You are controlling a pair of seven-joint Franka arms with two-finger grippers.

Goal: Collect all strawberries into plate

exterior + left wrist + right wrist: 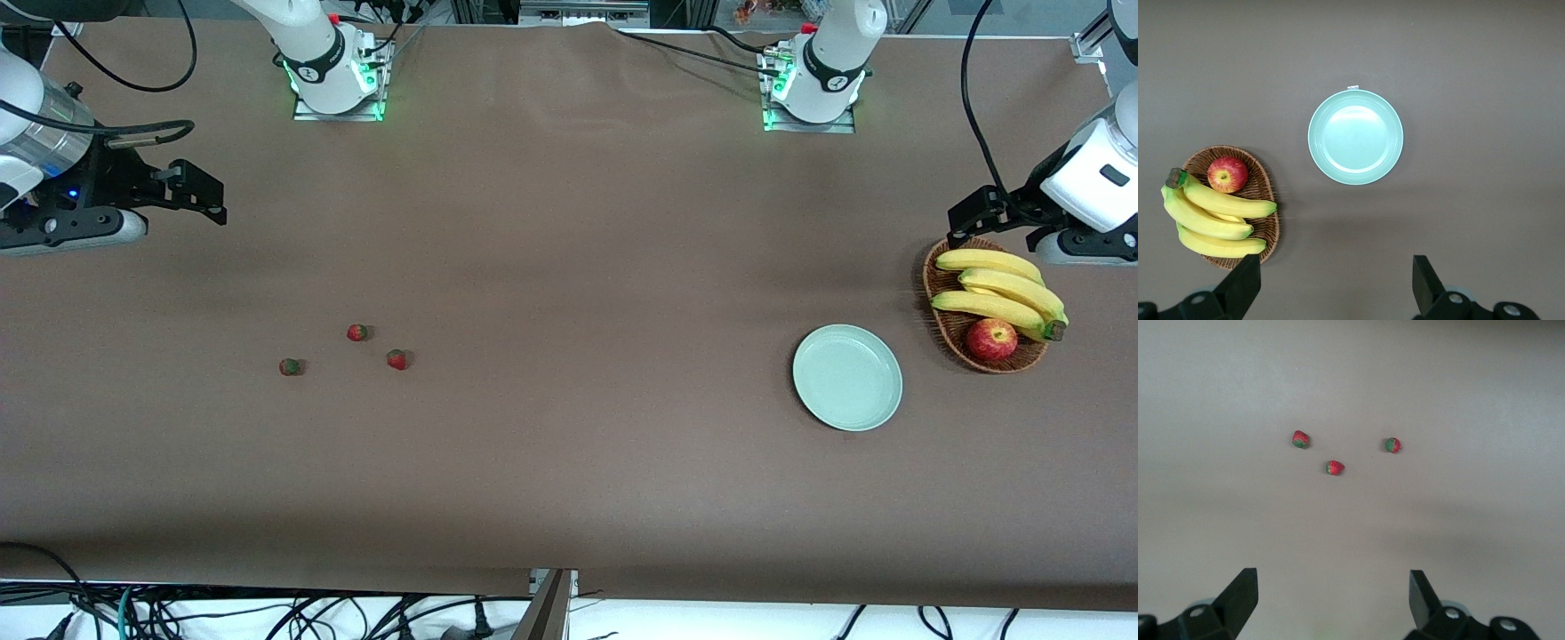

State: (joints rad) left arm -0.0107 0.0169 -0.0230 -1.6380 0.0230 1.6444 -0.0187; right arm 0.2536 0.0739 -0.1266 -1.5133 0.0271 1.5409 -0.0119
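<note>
Front view: three strawberries (356,332) sit toward the right arm's end of the table (569,462), well apart from the plate (847,377) beside the basket (948,326).

Left wrist view: left claw (1331,287) hangs wide open, empty, over bare table near the plate.

Right wrist view: right claw (1331,603) gapes empty; tiny berries may well roll or slip from a pinch.
</note>
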